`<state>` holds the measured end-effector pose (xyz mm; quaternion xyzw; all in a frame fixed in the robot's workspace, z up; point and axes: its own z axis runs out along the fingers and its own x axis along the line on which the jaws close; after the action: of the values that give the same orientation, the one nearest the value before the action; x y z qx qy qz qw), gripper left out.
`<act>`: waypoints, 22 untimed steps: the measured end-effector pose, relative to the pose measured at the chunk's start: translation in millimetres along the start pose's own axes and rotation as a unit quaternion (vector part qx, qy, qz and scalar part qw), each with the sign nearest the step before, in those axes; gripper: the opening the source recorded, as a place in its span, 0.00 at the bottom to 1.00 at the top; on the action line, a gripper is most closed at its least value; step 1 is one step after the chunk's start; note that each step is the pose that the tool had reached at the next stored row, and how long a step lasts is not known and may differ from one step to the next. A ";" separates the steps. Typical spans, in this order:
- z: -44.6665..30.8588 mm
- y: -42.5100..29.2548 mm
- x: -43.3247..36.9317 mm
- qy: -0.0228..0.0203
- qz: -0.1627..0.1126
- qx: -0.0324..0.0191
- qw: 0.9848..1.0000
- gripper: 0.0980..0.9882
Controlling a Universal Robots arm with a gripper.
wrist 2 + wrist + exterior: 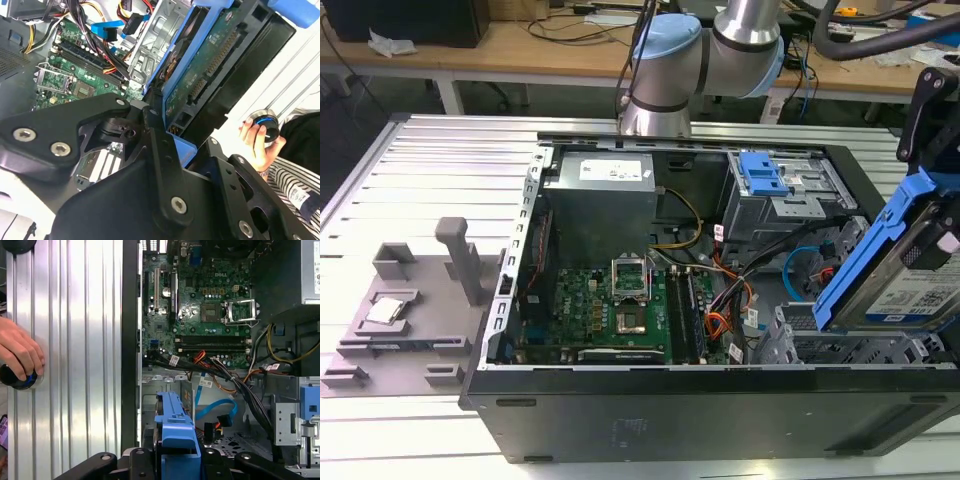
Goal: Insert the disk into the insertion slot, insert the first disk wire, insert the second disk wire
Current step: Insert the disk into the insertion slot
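A: Where's the disk (905, 275)?
B: Clamped in the gripper (177, 462), fingers (156, 150) closed on its blue frame. It's tilted just above the insertion slot (825, 345), not in it.
A: And the cables?
B: The second disk wire (220, 410) loops beside the slot. The first disk wire (200, 356) lies close to it, also beside the slot. A hand (20, 350) rests on the worktop (75, 365), well apart from it.

Disk (908, 272) tilted, over insertion slot (840, 346)

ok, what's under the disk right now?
The slot, a perforated cage, lies under the tilted disk, with the blue cable looping near it. The bay floor directly beneath the disk is bare.
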<state>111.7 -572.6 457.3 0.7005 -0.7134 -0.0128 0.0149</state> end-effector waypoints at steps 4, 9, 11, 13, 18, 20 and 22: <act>6.2 -0.2 0.0 0.000 0.000 0.000 1.000 0.30; 11.1 0.4 0.0 0.000 0.000 0.000 1.000 0.30; 11.7 4.8 -0.7 0.000 0.000 0.000 1.000 0.30; 12.4 9.8 -3.9 -0.001 0.000 0.000 1.000 0.30; 16.4 11.8 -13.3 -0.007 -0.002 0.000 1.000 0.30; 17.7 11.7 -17.2 -0.007 -0.006 0.000 1.000 0.30; 19.5 10.7 -18.4 -0.007 -0.009 0.000 1.000 0.30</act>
<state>100.6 -554.0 438.2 0.7071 -0.7068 -0.0181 0.0099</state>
